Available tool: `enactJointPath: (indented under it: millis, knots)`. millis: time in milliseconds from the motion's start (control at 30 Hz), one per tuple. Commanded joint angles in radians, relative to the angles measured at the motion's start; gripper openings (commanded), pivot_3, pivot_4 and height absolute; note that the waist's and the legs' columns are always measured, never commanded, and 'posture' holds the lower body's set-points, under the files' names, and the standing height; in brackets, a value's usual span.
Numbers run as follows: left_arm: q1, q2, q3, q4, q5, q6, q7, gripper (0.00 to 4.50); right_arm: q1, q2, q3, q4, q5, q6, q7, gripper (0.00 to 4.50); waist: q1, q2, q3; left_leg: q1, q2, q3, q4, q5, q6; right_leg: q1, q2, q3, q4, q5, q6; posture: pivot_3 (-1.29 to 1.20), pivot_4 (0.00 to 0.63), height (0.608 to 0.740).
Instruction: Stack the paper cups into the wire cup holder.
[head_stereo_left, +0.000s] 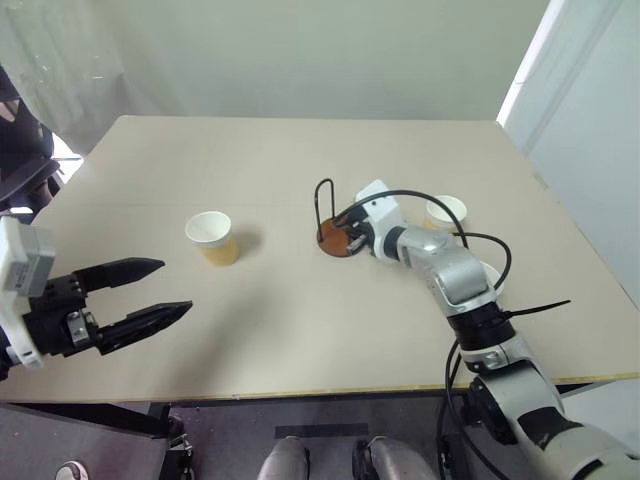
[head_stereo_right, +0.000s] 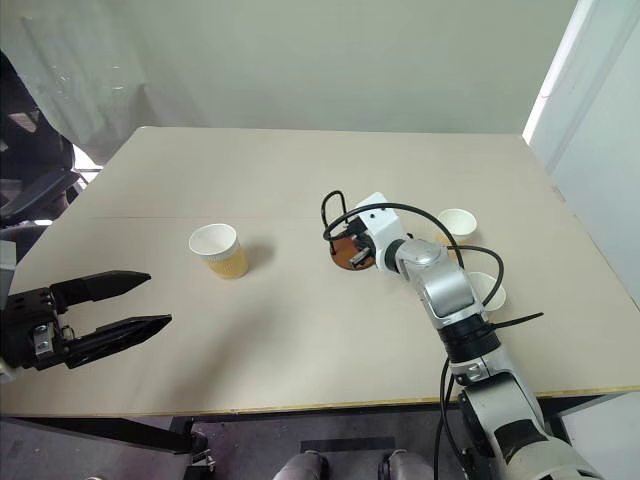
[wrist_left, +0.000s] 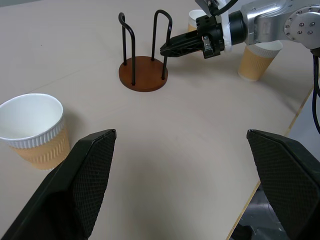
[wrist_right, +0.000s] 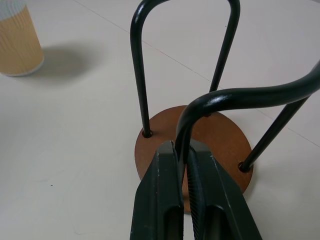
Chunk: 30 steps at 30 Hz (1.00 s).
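Your left gripper (head_stereo_left: 155, 290) hangs with jaws wide; your right gripper (wrist_right: 186, 165) pinches one wire cup holder (head_stereo_left: 331, 225) loop; three paper cups (head_stereo_left: 213, 237) stand on the bench (head_stereo_left: 260, 330).

Right gripper (wrist_right: 184, 165) reaches forward, jaws pinched shut (on wire); left gripper (head_stereo_left: 160, 290) gapes wide.

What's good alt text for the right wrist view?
The right gripper's two black fingers are shut on one dark upright wire loop of the cup holder with a round reddish-brown disc base, which stands on the pale tabletop. A tan-yellow ribbed paper cup stands on the table beyond, apart from the holder.
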<state>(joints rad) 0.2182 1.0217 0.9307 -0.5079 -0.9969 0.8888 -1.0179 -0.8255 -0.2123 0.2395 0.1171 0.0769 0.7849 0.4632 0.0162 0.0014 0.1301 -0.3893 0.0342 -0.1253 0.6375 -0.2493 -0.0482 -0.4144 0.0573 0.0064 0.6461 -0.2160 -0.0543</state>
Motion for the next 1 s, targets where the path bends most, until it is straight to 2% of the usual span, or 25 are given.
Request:
enactJointPath:
  millis: [33, 167, 467, 733, 1000]
  knots:
    - [-0.004, 0.001, 0.034, -0.011, -0.006, -0.016, 0.0, 4.5, -0.016, -0.004, -0.006, -0.028, 0.015, -0.035, 0.04, 0.03, 0.0, 0.0, 0.0, 0.0, 0.0, 0.0, 0.0, 0.0, 0.0, 0.0, 0.0, 0.0, 0.0, 0.0, 0.0, 0.0, 0.15, 0.74]
    - [-0.003, 0.003, 0.037, -0.009, -0.004, -0.015, -0.002, 4.5, -0.008, -0.035, 0.01, -0.049, 0.044, -0.057, 0.146, 0.03, 0.0, 0.0, 0.0, -0.001, 0.0, 0.0, 0.0, 0.0, 0.0, -0.001, 0.0, 0.0, 0.0, 0.0, 0.0, 0.0, 0.15, 0.74]
    - [-0.005, 0.01, 0.035, 0.002, 0.001, -0.016, -0.011, 4.5, 0.054, -0.21, 0.079, -0.231, 0.146, -0.064, 0.469, 0.03, -0.001, 0.0, 0.0, -0.003, 0.0, 0.0, 0.001, 0.0, 0.0, -0.001, 0.0, 0.0, 0.0, 0.0, 0.0, 0.0, 0.15, 0.74]
    - [-0.001, 0.016, 0.047, 0.006, 0.003, -0.011, -0.02, 4.5, 0.109, -0.3, 0.104, -0.332, 0.174, -0.052, 0.563, 0.03, -0.001, -0.001, 0.0, -0.002, 0.0, 0.0, 0.002, 0.002, 0.002, 0.0, 0.0, 0.0, 0.0, 0.001, 0.001, 0.0, 0.15, 0.74]
    - [-0.006, 0.03, 0.043, 0.017, 0.006, -0.006, -0.03, 4.5, 0.176, -0.322, 0.091, -0.432, 0.206, 0.025, 0.531, 0.03, -0.001, -0.001, -0.001, -0.001, 0.0, 0.0, 0.004, 0.003, 0.003, 0.002, 0.0, 0.0, 0.0, 0.002, 0.002, 0.0, 0.15, 0.74]
